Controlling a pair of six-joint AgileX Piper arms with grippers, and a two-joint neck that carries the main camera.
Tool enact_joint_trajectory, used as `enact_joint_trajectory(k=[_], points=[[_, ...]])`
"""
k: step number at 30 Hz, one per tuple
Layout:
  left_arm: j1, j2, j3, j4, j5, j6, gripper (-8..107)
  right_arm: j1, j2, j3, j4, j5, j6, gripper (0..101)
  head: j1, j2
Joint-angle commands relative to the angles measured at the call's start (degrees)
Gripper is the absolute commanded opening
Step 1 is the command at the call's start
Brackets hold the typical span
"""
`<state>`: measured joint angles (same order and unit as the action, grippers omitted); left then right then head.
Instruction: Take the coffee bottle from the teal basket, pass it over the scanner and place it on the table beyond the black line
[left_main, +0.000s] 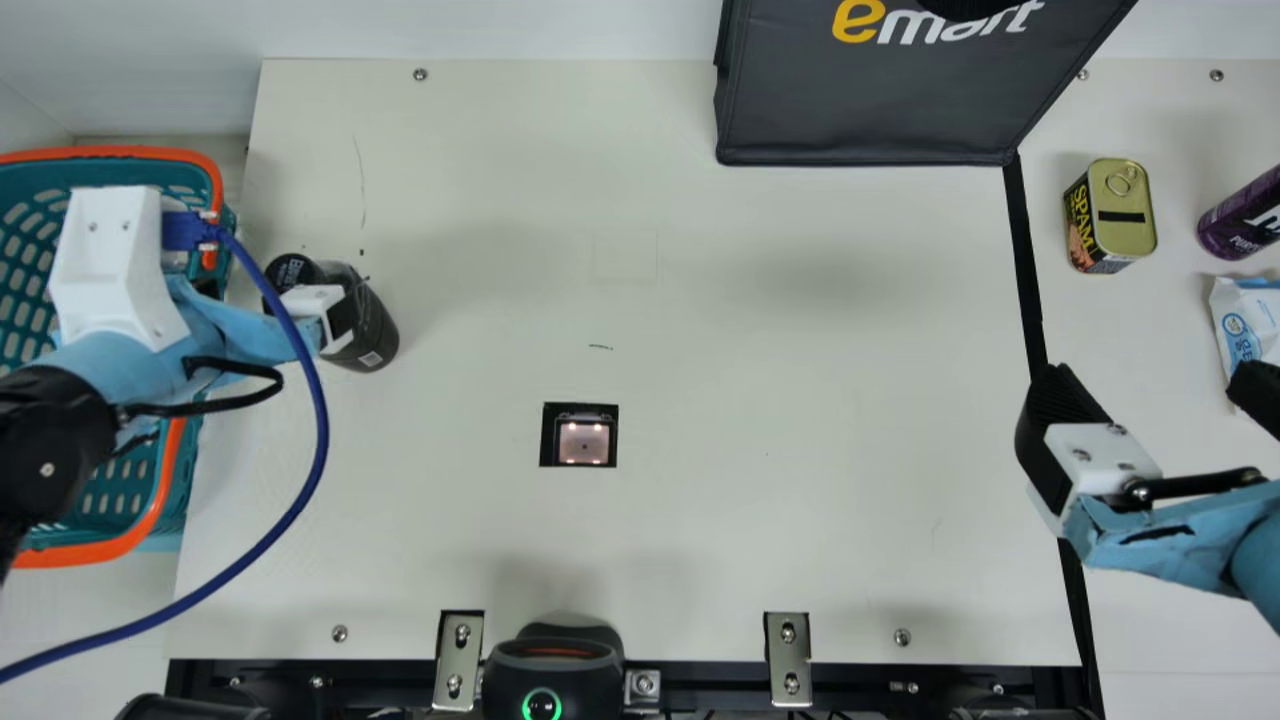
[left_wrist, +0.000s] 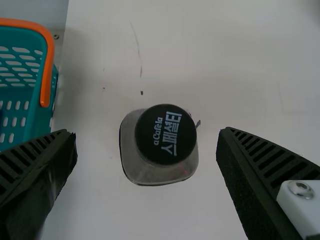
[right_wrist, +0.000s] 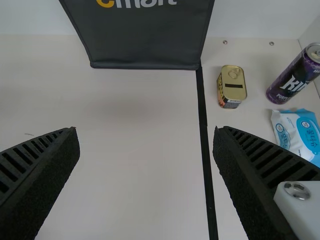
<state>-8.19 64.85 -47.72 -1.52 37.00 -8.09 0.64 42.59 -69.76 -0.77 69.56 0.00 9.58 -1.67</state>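
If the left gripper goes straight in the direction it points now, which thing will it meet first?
Most likely the coffee bottle, which shows top-on between the open fingers of the left gripper; how far down it is, the picture leaves unclear.

There are four groceries: one bottle (left_main: 375, 335), one tin (left_main: 1124, 205), one drink can (left_main: 1240, 218) and one packet (left_main: 1245, 320). There is one basket (left_main: 212, 180), one flat scanner (left_main: 583, 442), one bag (left_main: 870, 110), one black line (left_main: 1025, 260), one blue cable (left_main: 321, 400) and two metal brackets (left_main: 458, 672).
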Motion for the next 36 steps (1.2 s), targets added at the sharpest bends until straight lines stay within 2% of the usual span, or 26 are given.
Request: enact_joint_trajectory(k=[1, 16, 30, 31, 36], points=[[-0.3, 0.4, 0.3, 0.6, -1.1, -1.3, 90, 0.0, 0.0, 0.0, 0.0, 0.0, 0.0, 95, -1.7, 0.1], [-2.8, 2.4, 2.9, 4.9, -7.1, -8.8, 90, 0.0, 0.0, 0.0, 0.0, 0.0, 0.0, 95, -1.7, 0.1], [-4.1, 0.7, 5.4, 8.8, -10.2, -12.8, -3, 0.0, 0.0, 0.0, 0.0, 0.0, 0.0, 95, -1.7, 0.1], [-4.2, 0.3, 5.4, 9.0, -9.9, -13.0, -8, 0.0, 0.0, 0.0, 0.0, 0.0, 0.0, 95, -1.7, 0.1], [-5.4, -2.8, 5.2, 10.6, -7.2, -14.5, -8, 0.0, 0.0, 0.0, 0.0, 0.0, 0.0, 95, -1.7, 0.1]])
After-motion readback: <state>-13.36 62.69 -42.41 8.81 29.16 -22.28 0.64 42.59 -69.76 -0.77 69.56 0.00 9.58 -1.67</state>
